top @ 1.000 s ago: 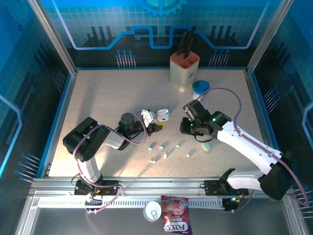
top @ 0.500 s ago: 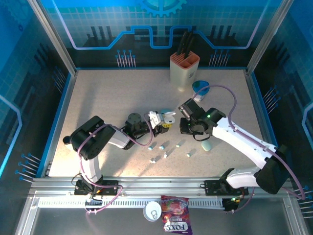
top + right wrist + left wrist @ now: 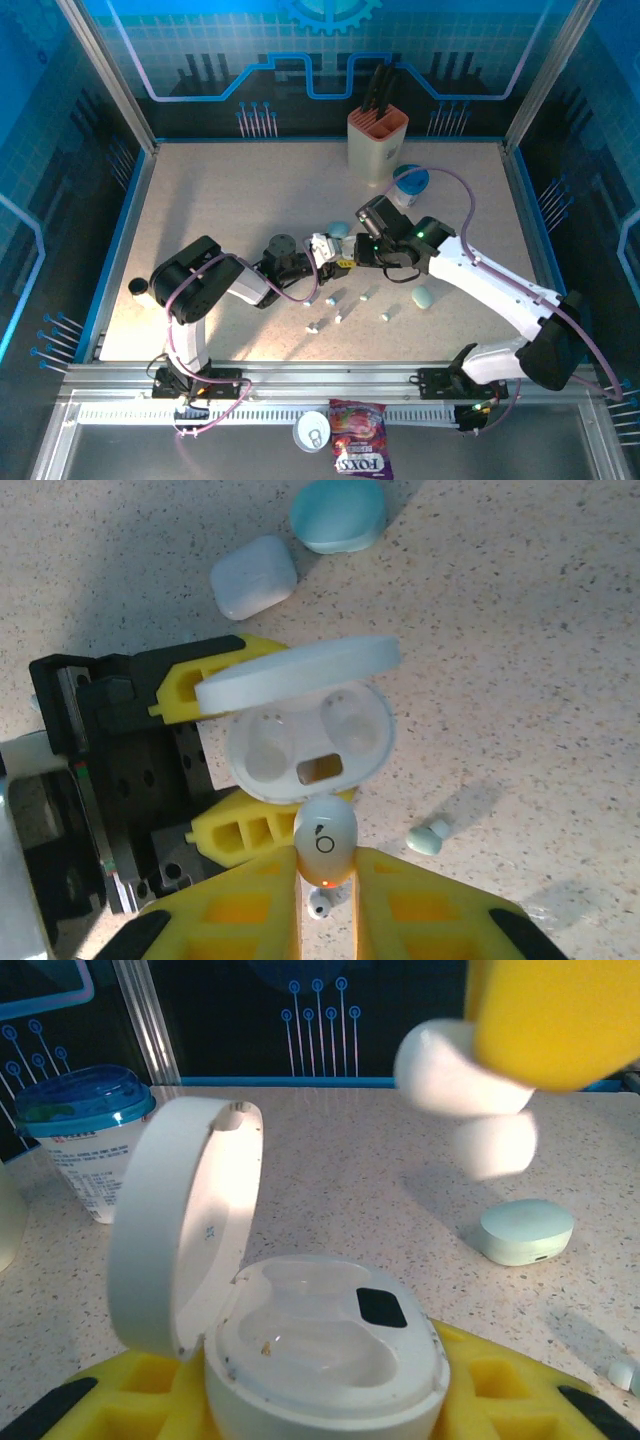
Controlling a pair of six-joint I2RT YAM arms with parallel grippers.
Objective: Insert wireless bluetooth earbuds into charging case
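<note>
One white earbud [image 3: 325, 842] pinched in right gripper [image 3: 326, 862], one open case [image 3: 305, 748] clamped in left gripper [image 3: 230, 752].

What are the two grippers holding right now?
Left gripper: closed on the open white case.
Right gripper: closed on a white earbud.

The open charging case [image 3: 305, 742] sits between the fingers of the left tool [image 3: 328, 254] at mid-counter [image 3: 220, 200]. The right tool [image 3: 327, 860], directly to its right, holds one earbud [image 3: 325, 838] above and beside the case's rim. Several loose earbuds [image 3: 338, 318] lie scattered on the counter in front of both tools, with one closed case [image 3: 423, 297] to their right and two further cases [image 3: 253, 577] just behind the open one. A knife block [image 3: 377, 140] stands at the rear edge, with a lidded cup [image 3: 410, 185] just in front of it and to its right.
</note>
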